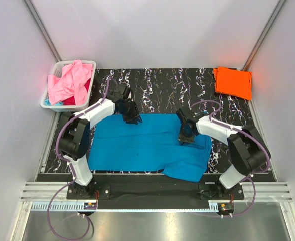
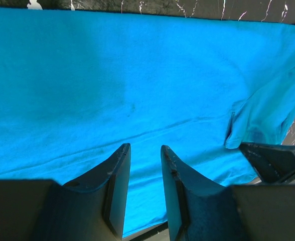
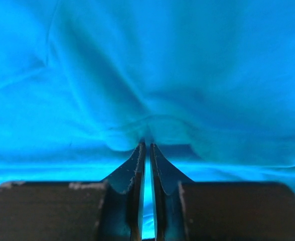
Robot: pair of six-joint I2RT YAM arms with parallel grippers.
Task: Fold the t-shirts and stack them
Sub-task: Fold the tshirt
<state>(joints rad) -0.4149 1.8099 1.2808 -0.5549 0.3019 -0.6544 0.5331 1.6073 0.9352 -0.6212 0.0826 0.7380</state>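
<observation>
A teal-blue t-shirt point(image 1: 142, 145) lies spread across the middle of the table, its right part rumpled toward the front edge. My right gripper point(image 3: 147, 143) is shut on a pinched-up fold of this cloth near the shirt's right side point(image 1: 186, 137). My left gripper point(image 2: 145, 148) stands open over the shirt's far left edge point(image 1: 132, 117), with only flat blue cloth showing between its fingers. An orange t-shirt point(image 1: 233, 82) lies folded at the far right corner. A pink t-shirt point(image 1: 69, 80) is heaped in a basket over a bit of red cloth point(image 1: 77, 100).
The white lattice basket point(image 1: 50, 104) stands at the far left corner, on the black marbled mat point(image 1: 162, 85). Grey walls close in on both sides and the back. The right arm's dark gripper body point(image 2: 275, 160) shows at the right edge of the left wrist view.
</observation>
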